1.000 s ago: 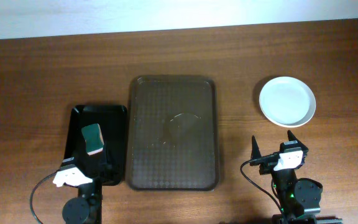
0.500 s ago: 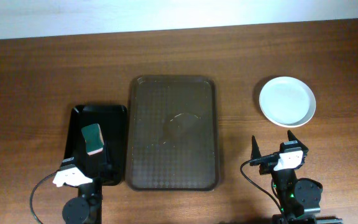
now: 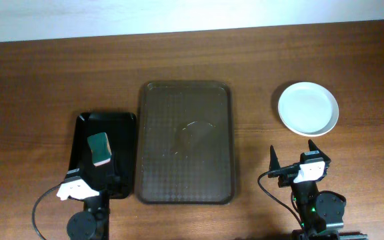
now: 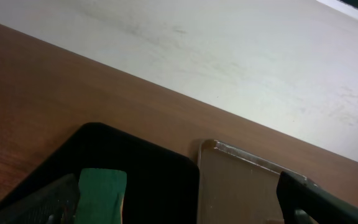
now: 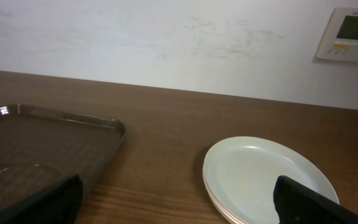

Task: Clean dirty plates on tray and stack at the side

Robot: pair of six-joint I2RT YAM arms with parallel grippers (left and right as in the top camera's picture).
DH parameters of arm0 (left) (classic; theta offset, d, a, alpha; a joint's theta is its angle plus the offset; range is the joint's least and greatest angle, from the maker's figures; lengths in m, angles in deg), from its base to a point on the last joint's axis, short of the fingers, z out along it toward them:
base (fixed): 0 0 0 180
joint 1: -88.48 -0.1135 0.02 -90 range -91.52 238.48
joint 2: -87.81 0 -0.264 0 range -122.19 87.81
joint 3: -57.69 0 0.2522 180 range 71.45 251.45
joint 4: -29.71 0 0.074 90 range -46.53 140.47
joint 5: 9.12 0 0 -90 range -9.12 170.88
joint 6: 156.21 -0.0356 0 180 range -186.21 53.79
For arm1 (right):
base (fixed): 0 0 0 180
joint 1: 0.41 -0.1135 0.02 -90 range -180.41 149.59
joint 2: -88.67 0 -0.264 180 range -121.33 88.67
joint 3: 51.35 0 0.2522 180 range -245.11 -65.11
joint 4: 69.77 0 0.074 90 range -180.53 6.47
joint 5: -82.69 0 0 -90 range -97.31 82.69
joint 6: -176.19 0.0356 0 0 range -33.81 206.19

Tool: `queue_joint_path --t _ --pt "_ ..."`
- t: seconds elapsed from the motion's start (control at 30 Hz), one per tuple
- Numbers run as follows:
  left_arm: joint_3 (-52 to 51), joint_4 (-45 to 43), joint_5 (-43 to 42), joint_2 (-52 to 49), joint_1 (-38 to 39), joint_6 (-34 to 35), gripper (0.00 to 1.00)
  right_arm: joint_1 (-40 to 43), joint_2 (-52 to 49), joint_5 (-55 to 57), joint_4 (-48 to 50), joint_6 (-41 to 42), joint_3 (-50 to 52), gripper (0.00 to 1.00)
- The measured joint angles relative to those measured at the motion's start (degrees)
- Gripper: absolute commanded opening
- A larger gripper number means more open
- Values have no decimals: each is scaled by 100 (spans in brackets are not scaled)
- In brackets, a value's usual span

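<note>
The white plates [image 3: 308,109] sit in one stack on the table to the right of the tray; they show in the right wrist view [image 5: 266,177] with layered rims and no speck visible. The dark brown tray [image 3: 185,141] holds no plates, only a wet smear at its middle; it shows in the left wrist view [image 4: 241,186] and the right wrist view [image 5: 36,155]. My left gripper [image 3: 92,175] is open and empty over the near end of the black tray. My right gripper [image 3: 293,152] is open and empty, just in front of the plate stack.
A smaller glossy black tray [image 3: 122,127] lies left of the brown tray and holds a green sponge [image 3: 99,147], also seen in the left wrist view [image 4: 101,194]. A white wall runs behind the table.
</note>
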Motion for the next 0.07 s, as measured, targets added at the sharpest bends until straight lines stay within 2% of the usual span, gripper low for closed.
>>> queue_joint_path --t 0.07 --pt "0 0 -2 0 0 0 100 0 0 0 0 0 0 98"
